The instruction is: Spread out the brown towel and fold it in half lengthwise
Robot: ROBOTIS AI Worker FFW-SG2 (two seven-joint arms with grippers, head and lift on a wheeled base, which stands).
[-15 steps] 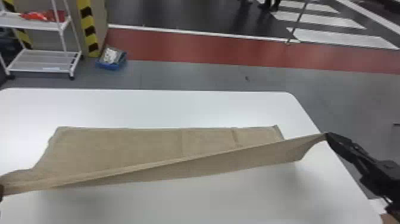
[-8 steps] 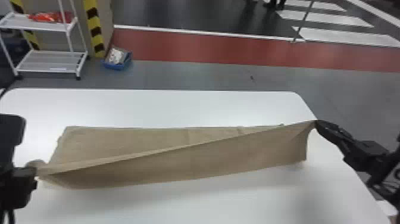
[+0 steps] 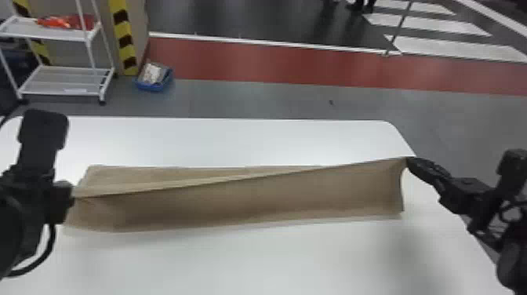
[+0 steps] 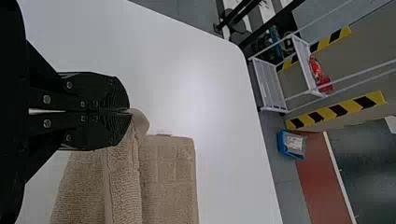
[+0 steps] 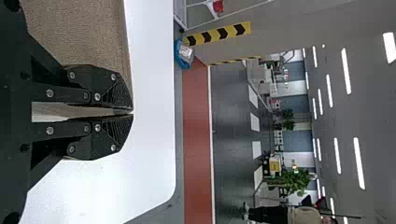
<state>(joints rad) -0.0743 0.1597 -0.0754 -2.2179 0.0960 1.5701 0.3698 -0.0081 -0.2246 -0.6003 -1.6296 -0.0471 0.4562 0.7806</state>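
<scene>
Brown towel [image 3: 251, 202], raised edge taut, side draping; left claw [image 3: 70, 196], right claw [image 3: 411, 161] pinching corners.

The left arm [image 3: 19, 219] came in at the left side of the table [image 3: 274, 263], a black cable [image 3: 47, 255] looping below its wrist; the left gripper [image 3: 72, 196] hung over the table's left part, and in its own wrist view its two black fingers [image 4: 114, 93] met at the tips; the right arm [image 3: 474, 196] slanted in across the table's right edge; the right gripper [image 3: 409, 159] pointed inward just beside that edge, near the far right corner, its tips together and a narrow gap farther back.
</scene>
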